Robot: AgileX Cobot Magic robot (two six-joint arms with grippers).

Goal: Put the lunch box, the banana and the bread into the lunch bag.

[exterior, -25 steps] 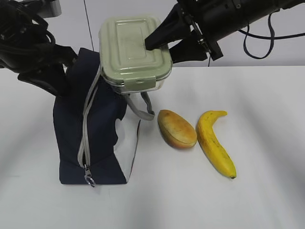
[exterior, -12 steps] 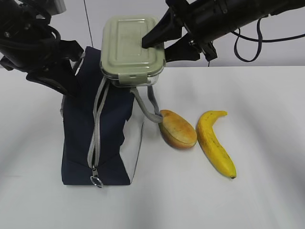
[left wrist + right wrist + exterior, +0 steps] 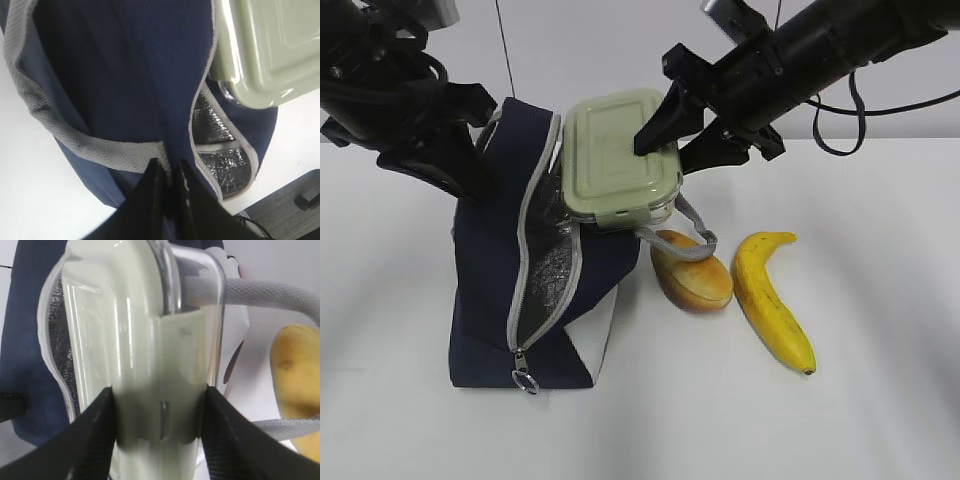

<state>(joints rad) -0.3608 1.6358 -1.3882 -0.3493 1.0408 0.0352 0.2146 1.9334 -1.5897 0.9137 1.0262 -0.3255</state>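
Lowered, tilted sage-lidded lunch box (image 3: 620, 158) enters lunch bag (image 3: 495, 270).

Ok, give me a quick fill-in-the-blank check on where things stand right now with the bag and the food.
1. The right gripper is shut on the ____.
2. The left gripper pinches the fabric of the lunch bag, whose lining is ____ foil.
3. The bread lies on the table between the bag and the ____.

Missing words: lunch box; silver; banana

Matt navy cloth lunch bag (image 3: 510, 290) with crinkled foil lining; lunch box (image 3: 620, 160) probably smooth plastic.
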